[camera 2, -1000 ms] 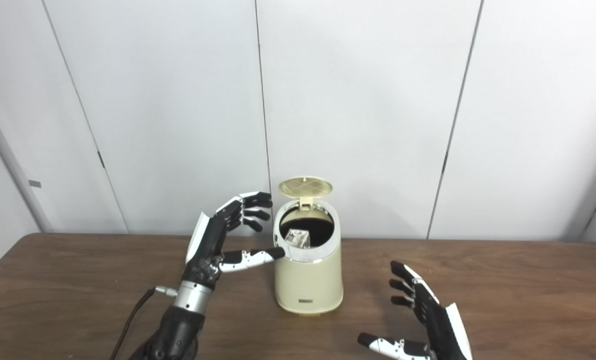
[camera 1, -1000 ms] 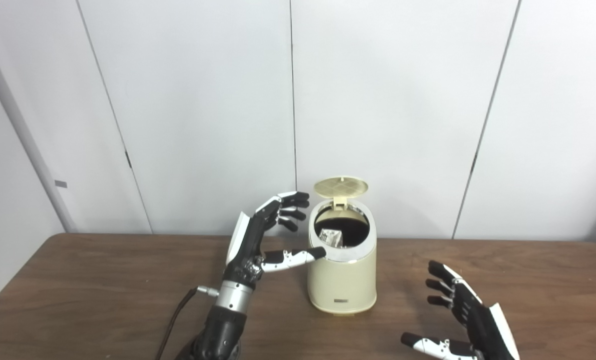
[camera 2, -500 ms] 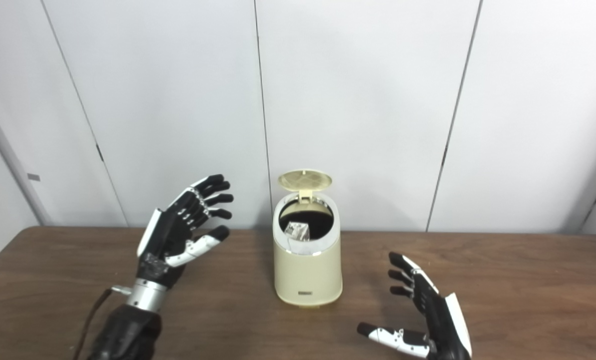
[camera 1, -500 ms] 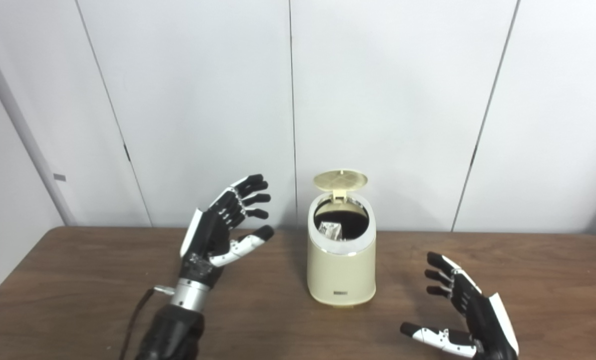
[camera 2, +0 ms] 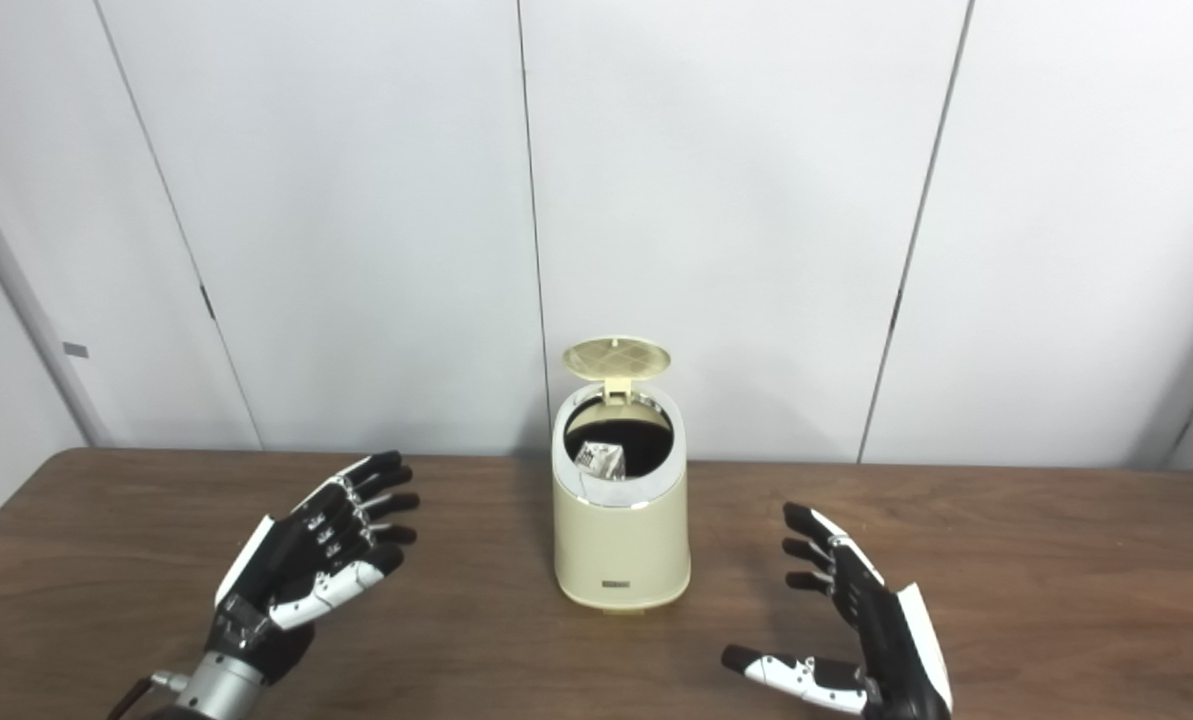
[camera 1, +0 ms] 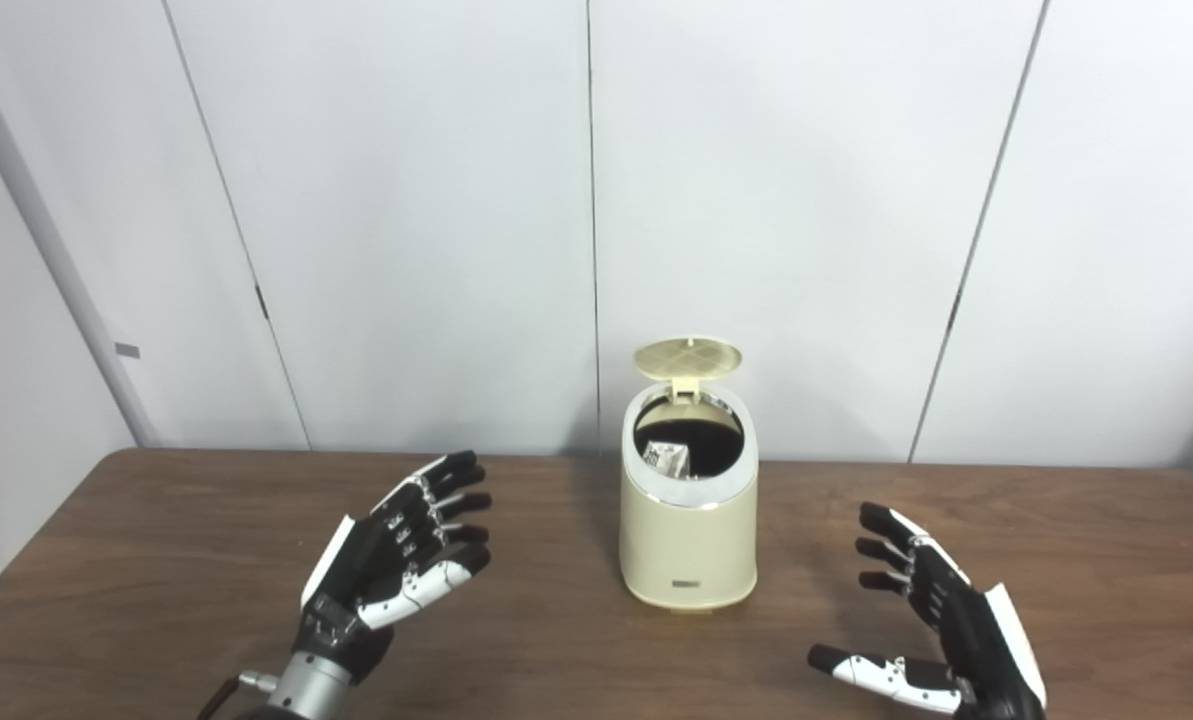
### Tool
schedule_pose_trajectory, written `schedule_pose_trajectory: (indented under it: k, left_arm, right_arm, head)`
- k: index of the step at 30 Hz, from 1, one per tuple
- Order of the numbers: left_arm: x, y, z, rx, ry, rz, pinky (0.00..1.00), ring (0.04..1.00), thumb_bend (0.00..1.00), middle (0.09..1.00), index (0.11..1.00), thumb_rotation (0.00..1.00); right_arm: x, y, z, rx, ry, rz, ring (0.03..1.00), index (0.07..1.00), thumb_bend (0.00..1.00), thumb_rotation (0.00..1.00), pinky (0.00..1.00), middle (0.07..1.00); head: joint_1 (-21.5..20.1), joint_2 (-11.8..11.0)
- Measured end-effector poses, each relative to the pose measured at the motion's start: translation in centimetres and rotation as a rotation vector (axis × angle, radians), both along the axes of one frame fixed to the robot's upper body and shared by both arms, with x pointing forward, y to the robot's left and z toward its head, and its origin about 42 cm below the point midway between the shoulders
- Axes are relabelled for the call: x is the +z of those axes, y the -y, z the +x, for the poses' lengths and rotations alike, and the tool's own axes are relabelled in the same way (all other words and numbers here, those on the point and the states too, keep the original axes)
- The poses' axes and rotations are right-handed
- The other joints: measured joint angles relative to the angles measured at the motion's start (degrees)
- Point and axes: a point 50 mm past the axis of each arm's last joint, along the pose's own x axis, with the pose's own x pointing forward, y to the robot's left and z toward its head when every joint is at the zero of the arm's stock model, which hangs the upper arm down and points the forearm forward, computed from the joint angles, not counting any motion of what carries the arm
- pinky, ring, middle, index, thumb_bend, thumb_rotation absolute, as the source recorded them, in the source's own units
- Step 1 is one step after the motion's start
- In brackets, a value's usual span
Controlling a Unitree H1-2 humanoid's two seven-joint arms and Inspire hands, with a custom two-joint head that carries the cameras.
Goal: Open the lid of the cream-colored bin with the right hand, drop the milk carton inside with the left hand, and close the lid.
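Nearest on the brown wooden table [camera 1: 156, 560] are the two hands, the left hand [camera 1: 396, 555] low on the near left and the right hand [camera 1: 941, 625] low on the near right, each with fingers spread apart, palm turned inward, holding nothing and well apart from the bin. Between them and a little farther back stands the cream-colored bin [camera 1: 689, 530], a small rounded tub with a pale rim and a tiny label near its base, its ribbed round lid [camera 1: 687, 358] tipped up at the far side. Inside the dark opening the milk carton [camera 1: 665, 459], white with grey print, lies tilted against the left wall, and behind it all runs the white panelled wall [camera 1: 786, 200].
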Motion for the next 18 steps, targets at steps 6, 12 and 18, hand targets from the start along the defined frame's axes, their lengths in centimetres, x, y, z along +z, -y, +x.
schedule_pose_trajectory:
  k: [6,12,18]
  left_arm:
    - [-1.7,0.9,-0.6,0.031,-0.006,0.026,0.47,0.619,0.73,0.719,0.764,0.19]
    - [-3.1,1.4,-0.5,0.054,0.003,0.044,0.5,0.601,0.7,0.687,0.717,0.17]
    - [-4.3,1.3,-0.5,0.059,-0.004,0.084,0.51,0.589,0.78,0.674,0.731,0.12]
  right_arm:
    - [0.2,0.1,0.0,0.001,-0.002,0.001,0.805,0.828,0.75,0.1,0.7,0.861]
    - [0.9,0.3,0.2,0.017,0.008,-0.026,0.792,0.852,0.75,0.16,0.71,0.857]
    - [5.0,1.7,3.6,0.051,0.035,-0.143,0.85,0.905,0.78,0.27,0.74,0.887]
  head:
    - [-0.97,0.0]
    - [-1.84,0.0]
    - [-3.25,-0.26]
